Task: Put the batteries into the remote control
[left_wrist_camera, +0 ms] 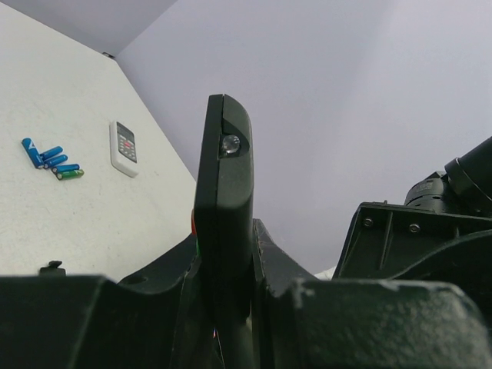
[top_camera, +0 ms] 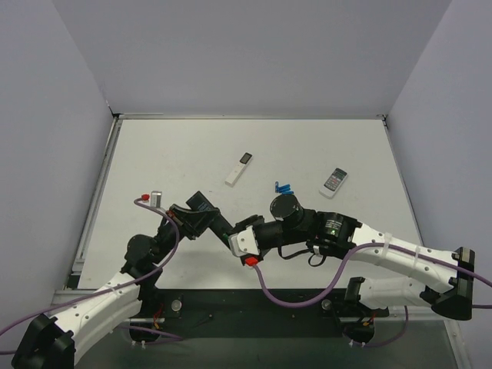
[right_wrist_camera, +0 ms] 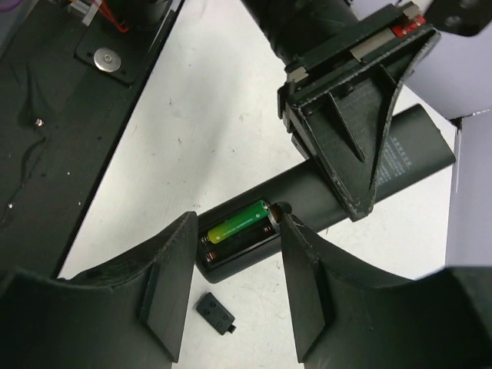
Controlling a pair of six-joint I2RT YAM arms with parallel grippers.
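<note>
From above we barely make out the long slim black remote [right_wrist_camera: 415,150]; the left gripper [left_wrist_camera: 224,265] clamps it, while the right gripper [right_wrist_camera: 238,231] stands spread, empty, astride its green cylindrical battery [right_wrist_camera: 234,221].

Matt black plastic remote control [left_wrist_camera: 223,200]; glossy green battery [right_wrist_camera: 238,223] (smooth wrap); smooth matt white table [top_camera: 177,154].

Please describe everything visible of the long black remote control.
The remote control is slim and black, plastic by its look. The left gripper clamps it nearer the lens end. At one end sits a small clear lens; at the other the battery bay is open, with one green battery inside, the second slot apparently empty.
</note>
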